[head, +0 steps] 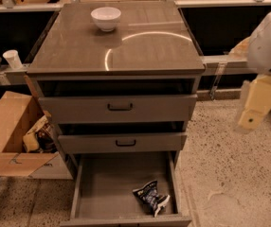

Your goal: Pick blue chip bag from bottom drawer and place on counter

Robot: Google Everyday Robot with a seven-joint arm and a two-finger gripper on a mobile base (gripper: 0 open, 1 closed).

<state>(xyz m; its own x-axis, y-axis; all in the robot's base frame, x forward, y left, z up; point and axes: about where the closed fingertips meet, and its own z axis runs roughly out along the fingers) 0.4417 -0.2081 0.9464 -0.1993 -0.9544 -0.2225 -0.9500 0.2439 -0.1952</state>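
Navy blue chip bag point(150, 197) lies in bottom drawer point(104, 183) — gripper point(253, 110) well apart, upper right, state unclear.

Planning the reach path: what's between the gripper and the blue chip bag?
Camera view: the gripper hangs right of the cabinet; between it and the blue chip bag lie speckled floor and the bottom drawer's right wall.

Three drawers point(78, 109), one chip bag point(150, 196), one bowl point(106, 18), one tool point(253, 109) (far right)
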